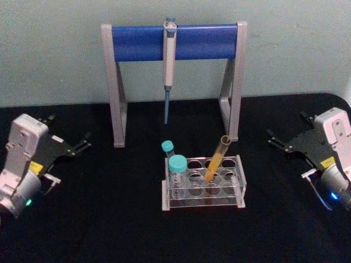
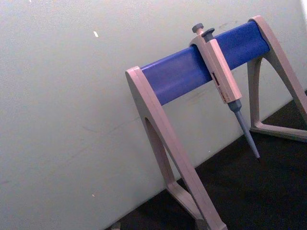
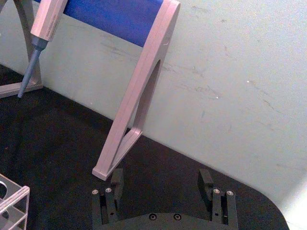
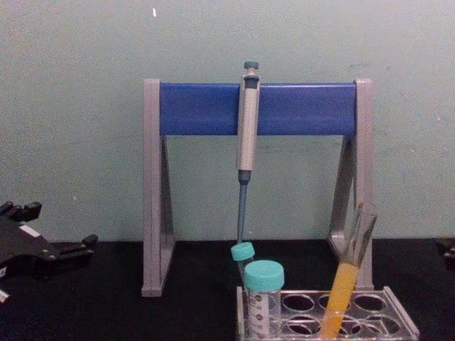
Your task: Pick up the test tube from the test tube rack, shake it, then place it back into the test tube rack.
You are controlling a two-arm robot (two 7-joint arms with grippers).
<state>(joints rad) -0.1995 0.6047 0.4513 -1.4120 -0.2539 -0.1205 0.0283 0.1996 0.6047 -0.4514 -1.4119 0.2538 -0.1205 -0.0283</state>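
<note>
Nearest, at front centre: rack (image 1: 204, 201) on black table (image 1: 109, 224), holding tube (image 1: 217, 159) in a hole near its middle. Leans rather than stands plumb, open mouth tipped toward back and right, orange-yellow liquid filling lower half. Shares rack with wide teal-capped tube (image 1: 176, 167) and thin capped one (image 1: 168, 148), both at left end, apart from it. Farther back, grey stand (image 1: 118, 98) with blue bar and pipette (image 1: 169, 60) hung at centre. Left gripper (image 1: 83, 142) parked low at far left, well apart from rack, with fingers spread and nothing between them. Right gripper (image 1: 272, 138) parked likewise at far right, well apart too, with fingers (image 3: 116, 179) parted wide and empty, aimed at stand's foot and wall. Judged to be at very start: pick-up not yet begun, with shake and return to follow. Calls next for one arm, probably right given tube's lean to that side, to swing in over rack and bracket bare glass above top plate with parted fingers, then close gently. Needs hold below open mouth yet clear of plate. Needs lift along tube's own slant, not straight up, to avoid levering against hole's rim and dragging light rack along. Worth keeping mouth uppermost through shake, being uncapped, and steering clear of capped neighbours and pipette tip
</note>
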